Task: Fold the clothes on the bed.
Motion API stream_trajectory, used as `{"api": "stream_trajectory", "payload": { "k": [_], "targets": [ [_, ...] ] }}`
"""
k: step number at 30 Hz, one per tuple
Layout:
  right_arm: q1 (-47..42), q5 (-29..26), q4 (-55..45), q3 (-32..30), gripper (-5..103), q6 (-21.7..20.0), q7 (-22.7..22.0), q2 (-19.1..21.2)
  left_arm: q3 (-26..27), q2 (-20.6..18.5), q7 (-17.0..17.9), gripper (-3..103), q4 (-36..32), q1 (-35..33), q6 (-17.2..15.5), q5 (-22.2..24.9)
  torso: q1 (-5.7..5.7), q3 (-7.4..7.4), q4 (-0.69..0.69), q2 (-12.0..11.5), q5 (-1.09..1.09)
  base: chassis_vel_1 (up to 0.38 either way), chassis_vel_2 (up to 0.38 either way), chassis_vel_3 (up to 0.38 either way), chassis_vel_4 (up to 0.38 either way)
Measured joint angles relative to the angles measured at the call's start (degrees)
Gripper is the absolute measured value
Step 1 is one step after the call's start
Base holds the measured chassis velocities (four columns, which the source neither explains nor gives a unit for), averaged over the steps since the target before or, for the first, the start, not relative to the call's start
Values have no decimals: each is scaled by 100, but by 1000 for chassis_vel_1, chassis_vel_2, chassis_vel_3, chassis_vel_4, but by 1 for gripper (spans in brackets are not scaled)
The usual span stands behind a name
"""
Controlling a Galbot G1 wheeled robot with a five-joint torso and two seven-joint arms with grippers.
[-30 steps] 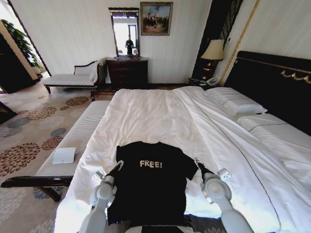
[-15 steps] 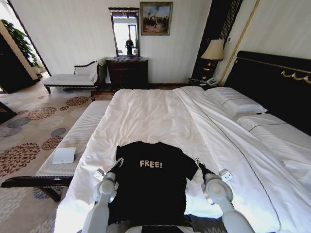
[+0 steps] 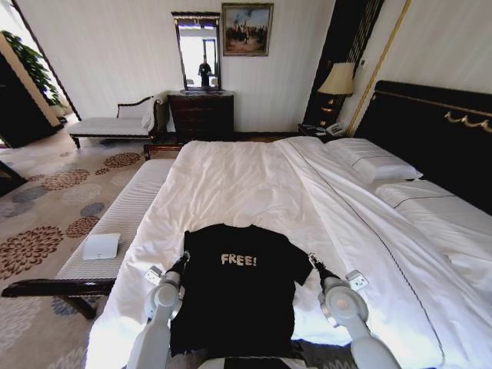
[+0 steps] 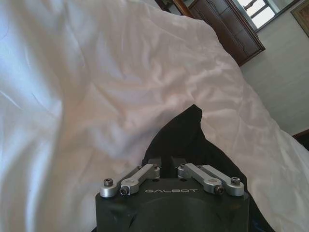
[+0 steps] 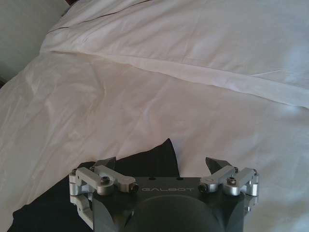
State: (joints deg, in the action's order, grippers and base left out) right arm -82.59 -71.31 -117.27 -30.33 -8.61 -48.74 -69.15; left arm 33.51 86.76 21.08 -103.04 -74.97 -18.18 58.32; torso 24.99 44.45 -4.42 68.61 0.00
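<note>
The black T-shirt (image 3: 238,296) with white "FREE!" lettering lies flat, chest up, at the near end of the white bed (image 3: 246,181). My left gripper (image 3: 182,260) is at the shirt's left sleeve. In the left wrist view its fingers (image 4: 155,163) are drawn together on black fabric (image 4: 186,130) that rises to a small peak. My right gripper (image 3: 314,261) is at the right sleeve. It stands open in the right wrist view (image 5: 160,162), its fingertips wide apart with the sleeve's corner (image 5: 161,151) between them.
A long pale bench (image 3: 115,219) runs along the bed's left side with a small white pad (image 3: 101,246) on it. Pillows (image 3: 373,165) and the dark headboard (image 3: 430,127) are on the right. A dresser (image 3: 201,114) stands at the far wall.
My left gripper has shifted slightly to the left at the sleeve's edge. The right arm has hardly moved, and the shirt lies as before.
</note>
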Motion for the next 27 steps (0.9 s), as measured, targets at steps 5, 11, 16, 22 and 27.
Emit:
{"api": "stream_trajectory", "payload": {
  "k": [5,11,16,22,27],
  "targets": [
    [-12,4,11,-4,100,2,3,-6,3,-1,-13,2,5,-12,6,-12,0,0,0,0,0,0,0,0,0],
    [-18,5,30,-29,100,4,6,-16,23,1,-55,-2,-171,-234,2,-63,0,0,1,0,0,0,0,0,0],
    [-53,7,58,-41,100,8,16,-31,81,42,-118,19,-155,-326,24,-59,-1,0,0,0,0,0,0,0,0],
    [-46,23,66,-12,100,10,17,-54,65,101,-134,41,26,-239,52,-67,0,0,0,0,0,0,0,0,0],
    [-35,53,80,9,100,11,14,-64,44,134,-157,57,197,-124,72,-88,0,0,0,0,0,0,0,0,0]
  ]
}}
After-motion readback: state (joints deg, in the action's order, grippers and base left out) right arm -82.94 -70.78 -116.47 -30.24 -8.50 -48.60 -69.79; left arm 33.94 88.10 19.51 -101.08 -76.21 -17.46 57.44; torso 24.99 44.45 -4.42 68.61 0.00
